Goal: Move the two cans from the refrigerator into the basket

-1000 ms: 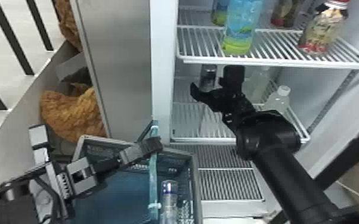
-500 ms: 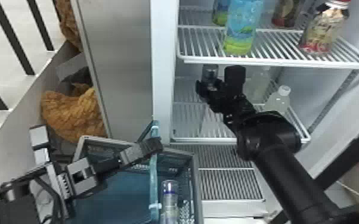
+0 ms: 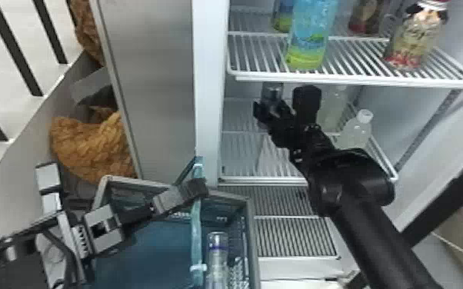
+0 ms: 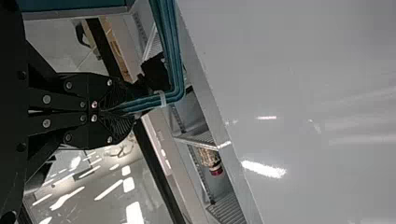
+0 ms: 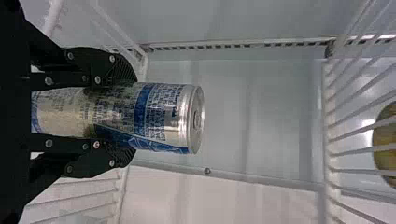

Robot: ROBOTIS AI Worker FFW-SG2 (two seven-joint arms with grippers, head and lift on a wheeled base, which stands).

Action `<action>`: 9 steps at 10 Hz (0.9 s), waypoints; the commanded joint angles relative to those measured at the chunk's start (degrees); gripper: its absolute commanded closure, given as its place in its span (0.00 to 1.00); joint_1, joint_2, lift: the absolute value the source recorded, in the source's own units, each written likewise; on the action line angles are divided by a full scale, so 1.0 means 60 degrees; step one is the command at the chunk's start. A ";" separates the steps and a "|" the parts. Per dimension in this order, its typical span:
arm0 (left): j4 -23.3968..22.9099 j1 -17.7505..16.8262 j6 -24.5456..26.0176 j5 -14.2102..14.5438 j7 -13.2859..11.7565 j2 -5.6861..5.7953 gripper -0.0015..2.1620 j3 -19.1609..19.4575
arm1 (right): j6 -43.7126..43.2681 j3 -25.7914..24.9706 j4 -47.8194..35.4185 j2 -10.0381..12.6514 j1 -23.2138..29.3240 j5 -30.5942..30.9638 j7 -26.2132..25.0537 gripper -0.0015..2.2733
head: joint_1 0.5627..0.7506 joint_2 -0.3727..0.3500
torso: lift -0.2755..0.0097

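One can [image 5: 170, 119] is upright inside the fridge [image 3: 208, 96], under a shelf [image 3: 342, 80]. From where I stand, the right gripper [image 5: 133, 115] is closed on its two sides, I think so it won't slip or tip. The other can [image 3: 217, 253] is in the basket [image 3: 254, 246]. The left gripper [image 4: 125, 110] is shut on the basket's blue-green handle [image 4: 175, 70], maybe to stop the basket from sliding away

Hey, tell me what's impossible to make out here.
- Silver can's lower end: right wrist view, behind right gripper.
- Basket's near side: head view, cut by bottom edge.
- Basketed can's base: same cut.
- Blue bottle's top: head view, cut by top edge.
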 commanded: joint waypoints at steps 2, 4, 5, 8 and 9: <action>0.0000 0.0048 0.0001 0.0037 0.0000 0.0015 0.56 0.0040 | 0.0526 -0.0162 -0.1206 -0.0128 0.0743 -0.0037 -0.0005 0.56 | 0.70 0.39 | 0.20; 0.0000 0.0071 -0.0022 0.0037 0.0000 0.0045 0.56 0.0002 | 0.1065 -0.0200 -0.2542 -0.0289 0.1469 -0.0304 -0.0005 0.56 | 0.70 0.38 | 0.20; 0.0000 0.0095 -0.0022 0.0037 0.0000 0.0045 0.56 0.0002 | 0.1276 -0.0219 -0.3245 -0.0406 0.1891 -0.0589 0.0009 0.56 | 0.70 0.38 | 0.20; 0.0000 0.0095 -0.0022 0.0056 0.0000 0.0030 0.56 0.0002 | 0.1815 -0.0314 -0.5120 -0.0655 0.3180 -0.1503 0.0024 0.56 | 0.70 0.39 | 0.20; 0.0000 0.0118 -0.0045 0.0075 0.0000 0.0030 0.56 0.0002 | 0.2003 -0.0333 -0.5565 -0.0728 0.3532 -0.1694 0.0053 0.56 | 0.70 0.40 | 0.20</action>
